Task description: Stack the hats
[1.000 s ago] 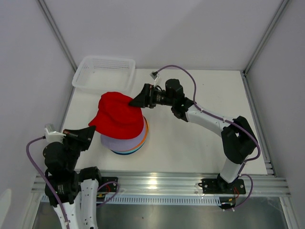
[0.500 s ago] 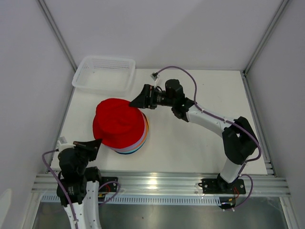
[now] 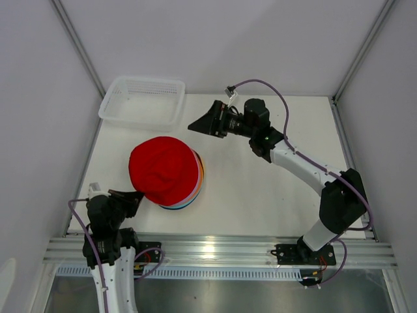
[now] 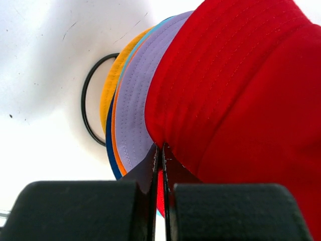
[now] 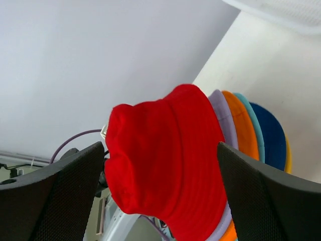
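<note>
The red hat [image 3: 163,169] sits on top of the stack of hats, whose lavender, orange and teal brims [image 3: 199,175] peek out at its right. My left gripper [image 3: 132,196] is shut on the red hat's near-left brim; in the left wrist view its fingers [image 4: 161,156] pinch red fabric, beside the lavender [image 4: 134,115], yellow [image 4: 113,80] and navy [image 4: 110,148] brims. My right gripper [image 3: 199,124] hangs open above and to the right of the stack, touching nothing. Its wrist view looks between its spread fingers at the red hat [image 5: 165,165] and the orange [image 5: 243,125] and navy [image 5: 271,135] brims.
A white mesh basket [image 3: 142,99] stands at the back left of the table. The black wire stand's ring [image 4: 84,113] shows under the stack in the left wrist view. Grey walls close the table in on the left and right.
The red hat has come down from a tilted hold onto the stack. My right gripper let go of it, opened and drew back to the right. My left arm dropped lower, still holding the brim.
</note>
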{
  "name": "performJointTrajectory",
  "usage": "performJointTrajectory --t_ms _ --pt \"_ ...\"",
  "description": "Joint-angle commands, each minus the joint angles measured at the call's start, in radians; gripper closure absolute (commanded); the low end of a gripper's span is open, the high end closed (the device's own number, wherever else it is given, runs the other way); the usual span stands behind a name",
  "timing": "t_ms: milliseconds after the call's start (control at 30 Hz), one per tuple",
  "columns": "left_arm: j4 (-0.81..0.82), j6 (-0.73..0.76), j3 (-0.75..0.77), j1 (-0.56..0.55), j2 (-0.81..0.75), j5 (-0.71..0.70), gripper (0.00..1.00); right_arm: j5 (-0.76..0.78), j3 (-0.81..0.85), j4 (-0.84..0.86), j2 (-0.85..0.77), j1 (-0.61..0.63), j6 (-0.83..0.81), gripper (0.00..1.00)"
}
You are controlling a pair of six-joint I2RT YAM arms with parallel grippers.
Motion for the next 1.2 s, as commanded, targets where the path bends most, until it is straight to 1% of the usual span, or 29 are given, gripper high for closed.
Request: performJointTrajectory --t_ms 0,200,300,467,667,733,800,833,867,967,1000,1033,1167 --pt "-0.012 0.050 -0.027 0.008 0.023 0.022 0.99 -0.012 -0.053 0.043 0.039 0.010 0.056 0.08" --pt "-0.050 0.089 -0.013 0.006 0.077 0.005 0.99 -0.058 -0.036 0.071 0.104 0.045 0.038 0.15" --pt "-0.047 0.089 -0.001 0.006 0.077 -0.001 0.99 -0.076 -0.030 0.073 0.127 0.062 0.017 0.15" --pt "-0.036 0.092 -0.007 0.006 0.115 0.005 0.99 -0.107 -0.033 0.106 0.159 0.070 0.027 0.17" --pt "-0.015 0.092 -0.001 0.006 0.126 0.000 0.99 -0.122 -0.030 0.136 0.165 0.070 0.029 0.29" --pt "-0.010 0.092 -0.001 0.006 0.129 -0.001 0.99 -0.127 -0.028 0.140 0.170 0.070 0.038 0.34" --pt "-0.008 0.095 0.006 0.006 0.131 -0.004 0.99 -0.132 -0.030 0.148 0.174 0.070 0.043 0.44" --pt "-0.008 0.095 0.006 0.006 0.131 -0.006 0.99 -0.133 -0.030 0.148 0.174 0.070 0.041 0.46" --pt "-0.008 0.098 0.010 0.006 0.131 -0.011 0.99 -0.133 -0.030 0.148 0.177 0.070 0.043 0.51" --pt "-0.007 0.103 0.016 0.008 0.137 -0.012 0.99 -0.139 -0.030 0.154 0.185 0.070 0.047 0.58" --pt "-0.005 0.103 0.016 0.006 0.140 -0.012 0.99 -0.141 -0.030 0.156 0.187 0.070 0.047 0.64" --pt "-0.002 0.104 0.022 0.006 0.143 -0.014 0.99 -0.144 -0.030 0.156 0.191 0.071 0.047 0.67" --pt "-0.001 0.107 0.032 0.006 0.146 -0.018 0.99 -0.152 -0.031 0.143 0.202 0.073 0.044 0.90"
